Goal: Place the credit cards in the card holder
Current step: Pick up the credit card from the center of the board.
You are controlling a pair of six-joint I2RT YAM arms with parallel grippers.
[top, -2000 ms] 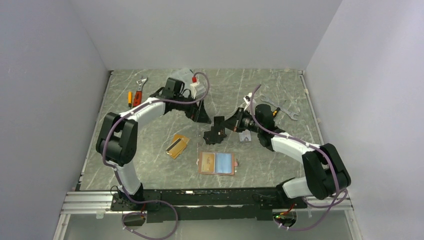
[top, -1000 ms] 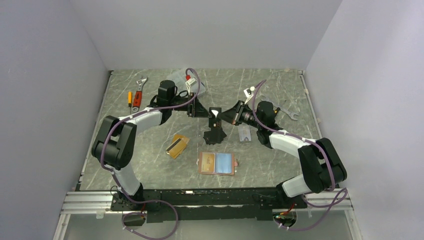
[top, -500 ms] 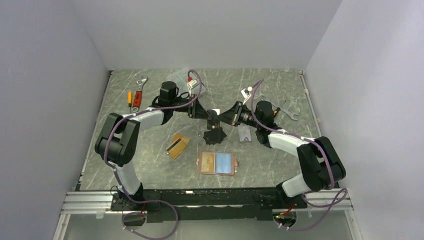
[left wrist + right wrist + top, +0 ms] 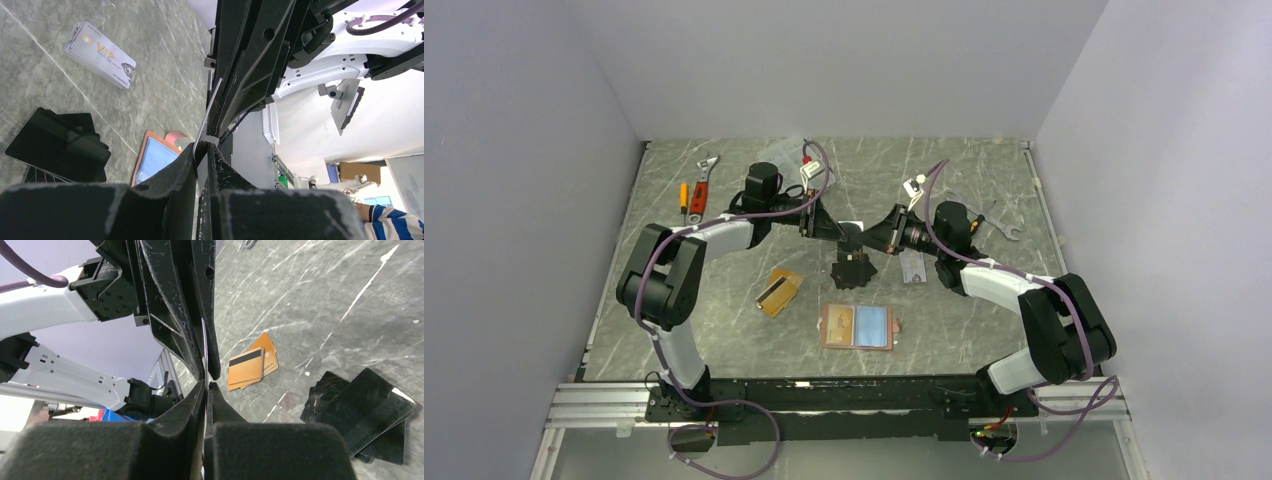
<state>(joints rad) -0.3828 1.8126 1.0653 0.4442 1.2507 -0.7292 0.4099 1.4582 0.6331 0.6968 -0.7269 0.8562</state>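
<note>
A thin black credit card hangs edge-on above the table, between both grippers. My left gripper is shut on one end of the card. My right gripper is shut on the other end. The card holder lies open on the table, salmon-pink with a pale-blue inside. Orange credit cards, one with a dark stripe, lie left of it. Silver cards lie to the right.
Black flat pieces lie stacked under the two grippers. A wrench and an orange screwdriver sit at the back left. Another wrench lies at the back right, and a clear plastic box at the back.
The right gripper lifted the black card off the table. The left gripper swung in from the left and closed its jaws on the card's free end.
</note>
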